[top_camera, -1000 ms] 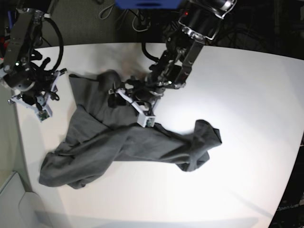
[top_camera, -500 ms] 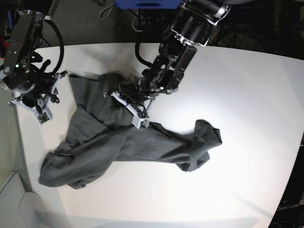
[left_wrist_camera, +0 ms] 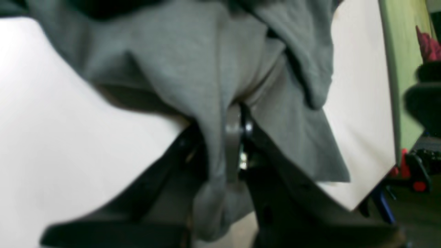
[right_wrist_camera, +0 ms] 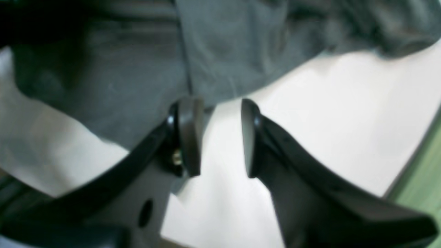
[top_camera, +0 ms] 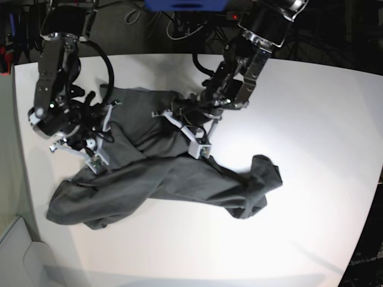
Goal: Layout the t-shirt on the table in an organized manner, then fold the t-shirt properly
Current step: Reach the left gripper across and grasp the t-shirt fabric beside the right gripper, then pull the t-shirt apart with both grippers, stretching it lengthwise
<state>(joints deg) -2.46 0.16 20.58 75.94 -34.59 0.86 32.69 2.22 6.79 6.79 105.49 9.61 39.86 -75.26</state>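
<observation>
The dark grey t-shirt (top_camera: 179, 179) lies crumpled across the left half of the white table (top_camera: 311, 131), a bunched end at its right. My left gripper (top_camera: 169, 112) reaches in from the back and is shut on a fold near the shirt's top. The left wrist view shows the t-shirt (left_wrist_camera: 193, 69) cloth pinched between the closed fingers of that left gripper (left_wrist_camera: 237, 127). At the shirt's left edge, my right gripper (top_camera: 105, 122) stands open. In the right wrist view the right gripper (right_wrist_camera: 217, 134) has a clear gap over bare table (right_wrist_camera: 327, 120), with the t-shirt (right_wrist_camera: 120, 69) edge just past its fingertips.
Cables and a blue object (top_camera: 185, 5) lie beyond the table's far edge. The table's left edge (top_camera: 21, 155) runs close to my right arm, with a pale green surface (top_camera: 7, 179) past it. A table corner (left_wrist_camera: 351, 206) shows in the left wrist view.
My left gripper has shut on the shirt fold and drawn it slightly to the right. My right arm has moved in from the table's left edge to the shirt's left side.
</observation>
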